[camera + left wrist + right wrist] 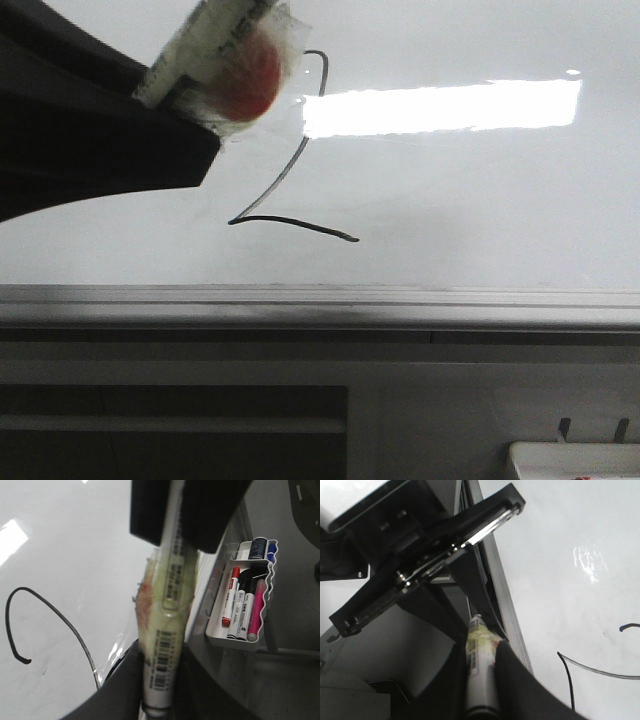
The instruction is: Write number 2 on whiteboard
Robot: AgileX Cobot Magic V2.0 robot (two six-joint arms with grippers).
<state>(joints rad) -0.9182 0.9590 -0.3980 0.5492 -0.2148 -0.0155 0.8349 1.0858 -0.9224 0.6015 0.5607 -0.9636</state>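
The 2 (300, 190) is drawn on the whiteboard (480, 200), at 9 o'clock of the glare. The left tool (170, 630) clamps a marker (167, 630) mid-barrel; the right tool's state cannot be told. The marker looks light, rigid and slick: hold at the taped wrap.

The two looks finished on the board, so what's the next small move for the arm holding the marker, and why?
Probably pull the marker straight back from the whiteboard: the number 2 already shows curve, diagonal and base stroke, and the left gripper clamps the marker, so sideways drift risks a stray line.
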